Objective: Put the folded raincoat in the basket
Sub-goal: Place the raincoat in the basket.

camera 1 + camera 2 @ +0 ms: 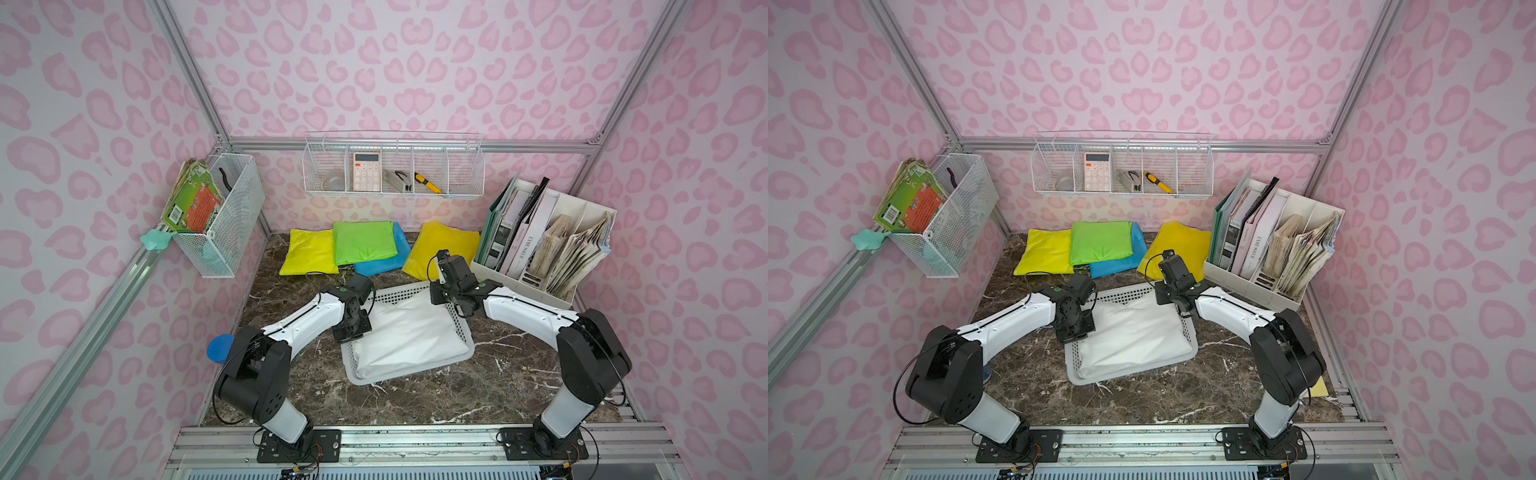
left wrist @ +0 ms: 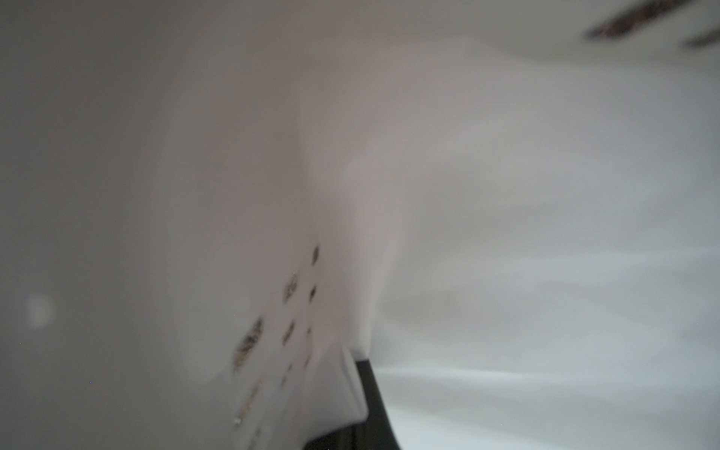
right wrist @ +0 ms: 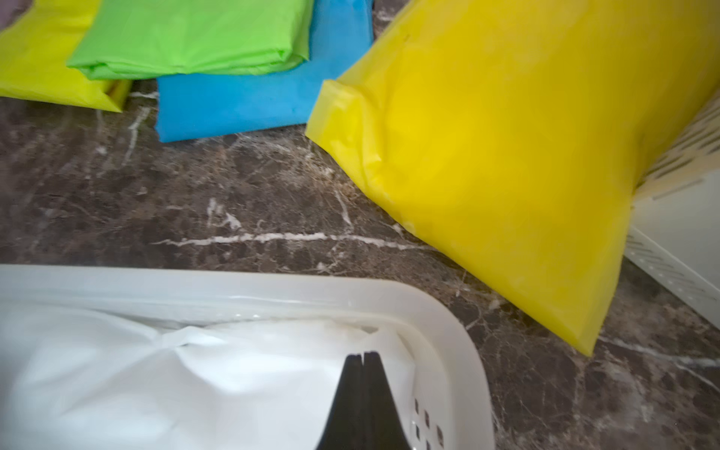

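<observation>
A white folded raincoat (image 1: 411, 332) (image 1: 1133, 332) (image 3: 195, 374) lies inside the low white perforated basket (image 1: 399, 293) (image 1: 1121, 295) (image 3: 272, 288) in the middle of the table. My left gripper (image 1: 353, 337) (image 1: 1075, 336) points down at the basket's left side, between its wall and the raincoat. In the blurred left wrist view only one dark finger (image 2: 370, 405) shows against white; the gripper is shut, and I cannot tell if anything is pinched. My right gripper (image 1: 435, 296) (image 1: 1160, 296) (image 3: 363, 354) is shut and holds nothing, over the raincoat at the basket's far right corner.
Folded raincoats lie along the back: lime-yellow (image 1: 307, 251), green (image 1: 363, 241), blue (image 1: 386, 259), yellow (image 1: 444, 249) (image 3: 506, 156). A white file organiser (image 1: 540, 249) stands back right. Wire baskets hang on the left wall (image 1: 232, 216) and back wall (image 1: 395, 170). A blue disc (image 1: 218, 349) lies left.
</observation>
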